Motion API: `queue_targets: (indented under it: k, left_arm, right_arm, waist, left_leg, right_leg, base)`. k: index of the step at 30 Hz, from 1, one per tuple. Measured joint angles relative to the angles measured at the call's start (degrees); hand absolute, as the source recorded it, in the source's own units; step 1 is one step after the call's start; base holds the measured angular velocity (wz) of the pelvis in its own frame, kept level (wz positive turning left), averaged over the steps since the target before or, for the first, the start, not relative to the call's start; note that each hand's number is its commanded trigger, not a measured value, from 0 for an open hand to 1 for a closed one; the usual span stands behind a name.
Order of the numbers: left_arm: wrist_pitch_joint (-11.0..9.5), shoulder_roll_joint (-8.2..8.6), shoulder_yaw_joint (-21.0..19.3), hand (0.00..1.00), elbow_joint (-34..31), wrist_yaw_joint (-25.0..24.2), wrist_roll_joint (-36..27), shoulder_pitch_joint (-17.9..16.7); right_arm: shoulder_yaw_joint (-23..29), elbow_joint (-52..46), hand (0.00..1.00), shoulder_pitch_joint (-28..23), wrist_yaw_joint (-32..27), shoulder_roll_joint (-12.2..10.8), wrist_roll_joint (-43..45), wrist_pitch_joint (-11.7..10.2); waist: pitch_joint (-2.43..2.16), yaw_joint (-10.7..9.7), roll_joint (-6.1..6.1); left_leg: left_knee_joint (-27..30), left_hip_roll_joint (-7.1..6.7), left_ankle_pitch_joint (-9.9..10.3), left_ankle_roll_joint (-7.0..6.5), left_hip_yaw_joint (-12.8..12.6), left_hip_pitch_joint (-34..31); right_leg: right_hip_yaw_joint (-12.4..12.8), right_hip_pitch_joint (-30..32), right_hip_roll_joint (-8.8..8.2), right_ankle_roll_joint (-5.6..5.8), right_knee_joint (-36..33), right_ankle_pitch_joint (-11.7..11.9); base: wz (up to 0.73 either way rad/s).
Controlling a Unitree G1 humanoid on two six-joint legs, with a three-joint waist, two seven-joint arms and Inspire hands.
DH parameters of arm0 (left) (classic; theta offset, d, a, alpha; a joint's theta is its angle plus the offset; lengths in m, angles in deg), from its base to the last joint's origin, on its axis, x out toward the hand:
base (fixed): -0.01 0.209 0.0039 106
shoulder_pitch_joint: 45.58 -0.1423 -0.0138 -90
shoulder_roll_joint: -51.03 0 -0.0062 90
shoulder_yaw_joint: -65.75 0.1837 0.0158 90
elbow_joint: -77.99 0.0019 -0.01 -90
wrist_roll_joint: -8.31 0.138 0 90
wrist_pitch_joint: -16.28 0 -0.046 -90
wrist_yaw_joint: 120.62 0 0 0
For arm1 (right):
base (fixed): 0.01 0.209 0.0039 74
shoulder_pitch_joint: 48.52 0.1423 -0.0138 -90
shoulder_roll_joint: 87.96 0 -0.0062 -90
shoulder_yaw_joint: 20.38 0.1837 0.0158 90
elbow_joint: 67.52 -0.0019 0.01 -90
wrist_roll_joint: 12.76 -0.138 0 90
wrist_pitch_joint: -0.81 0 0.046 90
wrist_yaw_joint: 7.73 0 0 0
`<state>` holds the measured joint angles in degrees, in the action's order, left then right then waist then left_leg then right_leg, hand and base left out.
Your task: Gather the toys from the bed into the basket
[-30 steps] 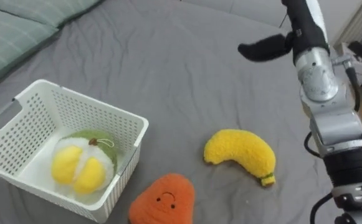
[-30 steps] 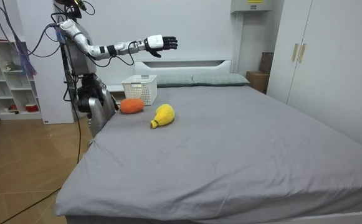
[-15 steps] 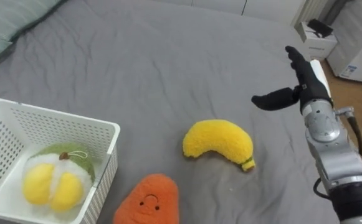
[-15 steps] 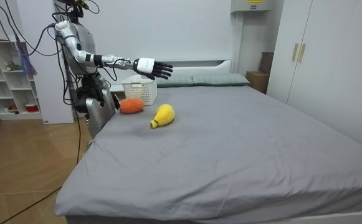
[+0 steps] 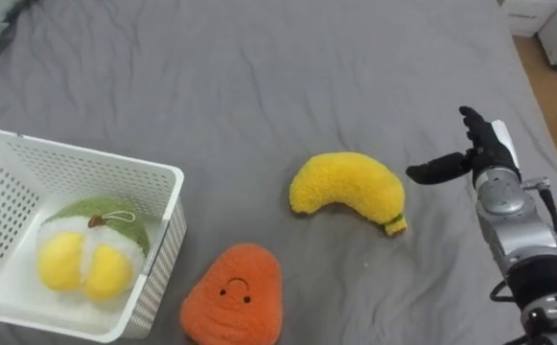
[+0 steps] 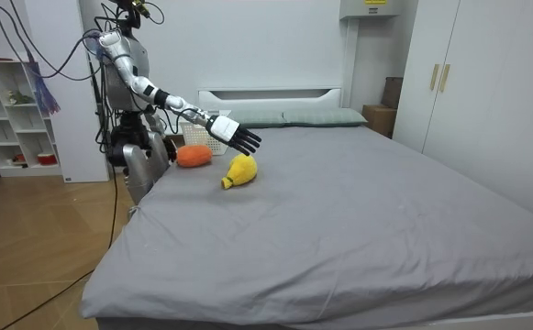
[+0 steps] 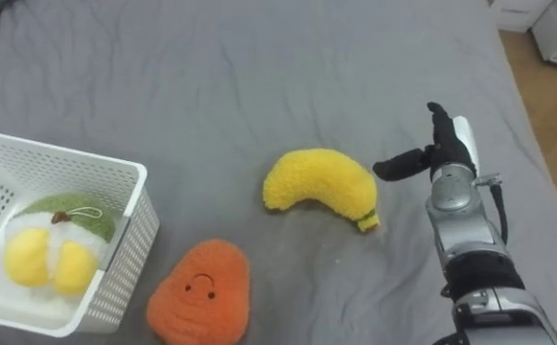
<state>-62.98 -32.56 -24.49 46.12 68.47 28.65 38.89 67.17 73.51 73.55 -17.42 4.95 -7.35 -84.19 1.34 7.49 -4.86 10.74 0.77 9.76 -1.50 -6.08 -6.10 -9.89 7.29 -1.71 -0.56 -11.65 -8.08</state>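
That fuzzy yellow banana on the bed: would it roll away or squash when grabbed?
The banana looks like fluffy plush, so probably light and squashy. Its curved shape lies flat on the bed, so rolling seems unlikely.

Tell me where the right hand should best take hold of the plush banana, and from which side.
Probably at its thick middle, from above and from its right. The plush banana lies flat on the bed, arch away from the robot, apart from the orange plush toy and the basket. The open right hand is beside its thin stalk end, a poorer hold.
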Motion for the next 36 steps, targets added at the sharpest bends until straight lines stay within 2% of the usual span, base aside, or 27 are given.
queue_targets:
  k: [4,7,13,16,25,30,34,36]
  left_arm:
    - [-0.2,0.02,1.1,0.0,1.6,0.7,-2.8,2.0]
    - [-1.4,-0.06,3.2,0.0,2.2,2.1,-5.2,2.3]
    - [-2.1,-0.08,6.2,0.0,2.2,3.9,-5.3,3.5]
    - [-2.7,-0.08,6.2,0.0,2.3,4.1,-7.0,3.8]
    - [-3.1,-0.09,6.3,0.0,3.8,4.2,-8.1,4.9]
    - [-3.7,-0.07,7.5,0.0,3.8,5.1,-12.0,4.8]
    - [-4.2,-0.13,8.2,0.0,3.9,5.3,-15.0,4.7]
    - [-4.5,-0.14,8.5,0.0,3.9,5.3,-15.8,4.7]
  right_arm:
    - [-0.9,2.6,0.0,0.9,-0.3,0.0,-0.9,-0.6]
    - [-2.2,7.1,0.0,3.2,-0.1,0.2,-0.9,-0.8]
    - [-6.1,9.4,0.0,4.6,-0.1,0.9,-0.7,-1.6]
    - [-7.4,10.1,0.0,5.0,-0.1,1.1,-0.5,-1.6]
    - [-10.2,10.1,0.0,5.6,-0.1,1.4,-0.4,-2.4]
    - [-10.1,7.0,0.0,5.6,-0.1,1.4,-0.3,-2.7]
    - [-10.6,5.6,0.0,5.6,0.6,1.3,0.7,-4.2]
    - [-11.8,4.9,0.0,5.6,0.8,1.3,1.3,-4.3]
  waist:
    - [0.09,1.0,0.09]
    - [0.35,2.3,0.43]
    - [0.73,3.2,1.04]
    - [0.78,3.9,1.07]
    - [0.81,4.0,1.08]
    - [0.82,3.9,1.09]
    - [0.86,3.9,1.16]
    - [0.87,3.9,1.15]
  left_leg:
    - [0.0,-0.03,0.0,0.0,0.0,-0.8]
    - [0.0,0.0,0.0,0.0,-0.6,-1.8]
    - [0.3,0.21,0.0,0.02,-1.5,-4.7]
    - [0.5,0.35,0.0,0.04,-1.7,-5.9]
    - [0.5,0.45,0.0,0.04,-1.9,-6.6]
    - [0.5,0.43,0.0,0.04,-1.9,-6.6]
    - [0.5,0.43,0.0,0.04,-2.0,-6.0]
    - [0.5,0.43,0.0,0.04,-2.1,-5.9]
  right_leg:
    - [0.2,0.9,-0.01,-0.01,0.0,0.0]
    - [0.4,2.1,0.01,-0.06,0.0,0.0]
    - [0.4,5.2,0.1,-0.47,-0.3,0.3]
    - [0.5,6.9,0.17,-0.47,-1.0,0.3]
    - [0.3,7.7,0.23,-0.48,-1.0,0.3]
    - [0.3,7.6,0.25,-0.48,-0.9,0.3]
    - [0.3,6.6,0.26,-0.48,-0.6,0.3]
    - [0.3,6.6,0.25,-0.48,-0.5,0.3]
  base:
    - [-0.01]
    - [-0.07]
    - [-0.06]
    - [-0.08]
    - [-0.03]
    - [0.0]
    - [0.02]
    - [0.0]
